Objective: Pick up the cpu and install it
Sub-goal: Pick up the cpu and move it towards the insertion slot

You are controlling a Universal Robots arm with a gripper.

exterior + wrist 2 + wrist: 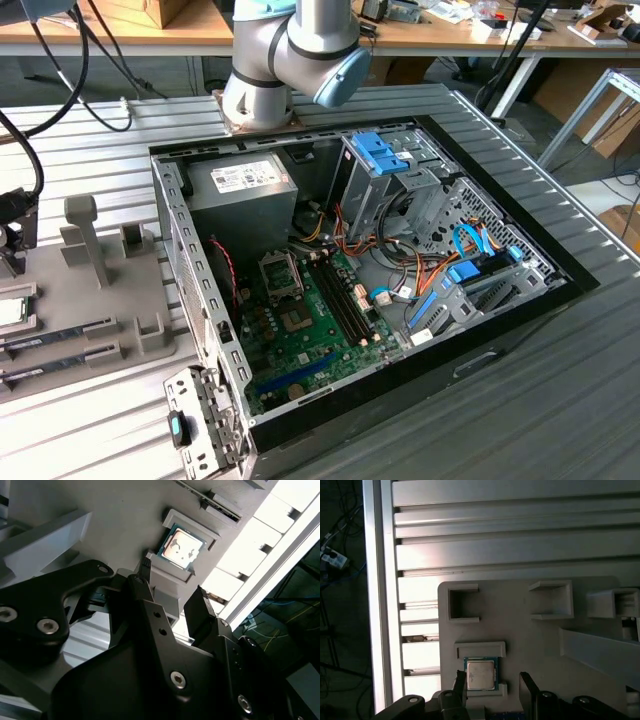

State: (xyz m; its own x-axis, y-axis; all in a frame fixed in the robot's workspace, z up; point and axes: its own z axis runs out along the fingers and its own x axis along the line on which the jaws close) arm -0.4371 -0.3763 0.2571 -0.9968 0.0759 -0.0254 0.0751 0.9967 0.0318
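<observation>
The cpu lies well apart from where it must go. It is out on the slatted table, to the exterior view's left of the open computer case, seated in a shallow pocket of the grey holder plate. Two raised lips of the plate hem it on opposite sides; the other two sides are free. Silvery lid up, thin green border showing in both wrist views. Judged light, stiff and flat; the smooth lid is likely slippery, the underside and corners delicate, so no hard squeeze and no dragging. Best hold looks to be across the two free edges, low on the green border and square to it. The arm has its base on the table just behind the case, and the wrist is turned to look down on the plate. The gripper hangs by the pocket with its fingers spread apart and holding nothing — in the first wrist view one tip is just beside a free edge, the other farther off the opposite edge. Whether the tips reach the plate, cannot tell. The socket on the green board inside the case appears unfilled.
</observation>
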